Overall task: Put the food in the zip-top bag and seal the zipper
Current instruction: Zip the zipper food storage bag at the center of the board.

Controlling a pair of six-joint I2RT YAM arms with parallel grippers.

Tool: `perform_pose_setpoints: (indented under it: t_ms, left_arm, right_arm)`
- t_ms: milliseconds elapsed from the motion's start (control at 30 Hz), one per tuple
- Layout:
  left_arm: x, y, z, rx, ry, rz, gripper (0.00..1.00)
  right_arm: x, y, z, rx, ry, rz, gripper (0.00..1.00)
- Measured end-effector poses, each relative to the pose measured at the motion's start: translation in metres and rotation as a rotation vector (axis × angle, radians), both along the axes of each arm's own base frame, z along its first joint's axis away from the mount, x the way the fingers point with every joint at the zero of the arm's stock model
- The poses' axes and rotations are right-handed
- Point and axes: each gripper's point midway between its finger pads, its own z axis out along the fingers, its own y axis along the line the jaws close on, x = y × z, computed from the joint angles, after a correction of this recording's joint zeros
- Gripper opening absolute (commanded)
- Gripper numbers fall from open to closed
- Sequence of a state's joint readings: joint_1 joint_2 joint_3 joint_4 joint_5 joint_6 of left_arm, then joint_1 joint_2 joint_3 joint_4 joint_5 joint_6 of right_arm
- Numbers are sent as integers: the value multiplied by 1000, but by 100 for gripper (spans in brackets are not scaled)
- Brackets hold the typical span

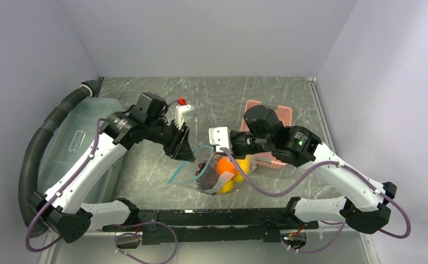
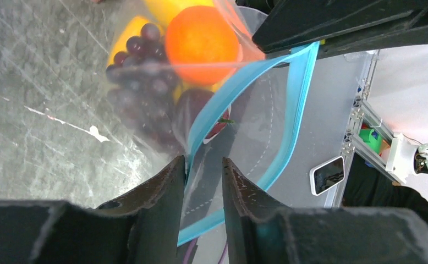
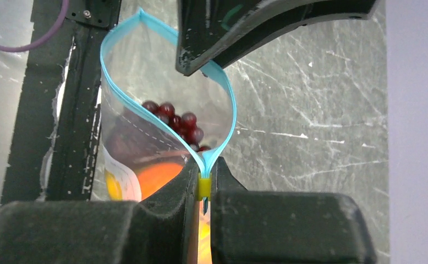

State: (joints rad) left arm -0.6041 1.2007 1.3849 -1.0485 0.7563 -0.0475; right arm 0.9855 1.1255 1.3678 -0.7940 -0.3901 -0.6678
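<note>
The clear zip-top bag (image 1: pixel 192 175) hangs between my grippers at the table's middle, mouth gaping. Inside it are the orange ball (image 1: pixel 225 166), yellow pieces (image 1: pixel 243 165) and purple grapes (image 1: pixel 206 171). They also show in the left wrist view: ball (image 2: pixel 201 36), grapes (image 2: pixel 140 60). My right gripper (image 3: pixel 203 170) is shut on the end of the teal zipper (image 3: pixel 146 113) at its yellow slider (image 3: pixel 203 187). My left gripper (image 2: pixel 203 162) is open. Clear bag film lies between its jaws, and one zipper lip (image 2: pixel 239 82) runs along the left finger.
The pink perforated basket (image 1: pixel 280 115) stands behind the right arm. A translucent lidded bin (image 1: pixel 85 137) and a corrugated hose (image 1: pixel 41 137) are at the left. A black rail (image 1: pixel 201 217) runs along the near edge. A small red object (image 1: pixel 182 101) sits on the left gripper.
</note>
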Motion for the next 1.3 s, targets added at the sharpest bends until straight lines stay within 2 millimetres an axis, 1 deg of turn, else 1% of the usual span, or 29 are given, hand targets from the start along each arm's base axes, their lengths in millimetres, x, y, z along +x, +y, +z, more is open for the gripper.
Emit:
perform_pose_setpoints:
  t_ms: [67, 133, 200, 267, 300, 433, 500, 567, 633, 667, 733, 767, 867, 967, 1000, 1100, 1300]
  left_arm:
    - [0, -1, 3, -15, -15, -5, 43]
    - [1, -2, 9, -35, -42, -6, 47]
    - [3, -3, 15, -58, -75, -5, 51]
    - [3, -4, 25, -90, -121, -8, 60]
    - [3, -4, 30, -112, -145, -11, 62]
    - [-1, -8, 53, -219, -250, -36, 66]
    - [-3, -9, 60, -261, -281, -50, 69]
    - [-3, -13, 63, -298, -308, -64, 70]
    - [-1, -15, 62, -316, -319, -68, 71]
    - [0, -17, 59, -323, -321, -70, 75]
    - [2, -19, 54, -335, -321, -77, 97]
    - [2, -20, 52, -339, -326, -81, 99]
    - [2, -22, 43, -364, -341, -86, 100]
    - [1, -22, 41, -393, -371, -84, 100]
    - [1, -22, 42, -402, -381, -84, 100]
    - [3, -24, 54, -444, -430, -83, 100]
    - [7, -30, 67, -503, -470, -97, 100]
  right_arm:
    - [2, 1, 4, -17, 34, -22, 0]
    - [3, 2, 4, -36, 66, -42, 0]
    - [2, 0, -4, -71, 106, -60, 0]
    - [-1, -3, -15, -113, 150, -72, 0]
    - [-3, -4, -21, -135, 171, -78, 0]
    - [-6, -7, -33, -186, 229, -98, 0]
    - [-7, -7, -34, -200, 254, -110, 0]
    - [-6, -4, -31, -200, 273, -122, 0]
    - [-6, -2, -28, -201, 290, -132, 0]
    - [-6, -1, -25, -199, 300, -135, 0]
    - [-7, 2, -22, -194, 318, -140, 0]
    - [-7, 2, -20, -192, 326, -139, 0]
    - [-12, 4, -16, -193, 362, -137, 0]
    - [-15, 7, -10, -190, 392, -130, 0]
    - [-16, 7, -9, -189, 397, -129, 0]
    - [-19, 10, -6, -193, 429, -119, 0]
    - [-25, 14, -12, -214, 481, -107, 0]
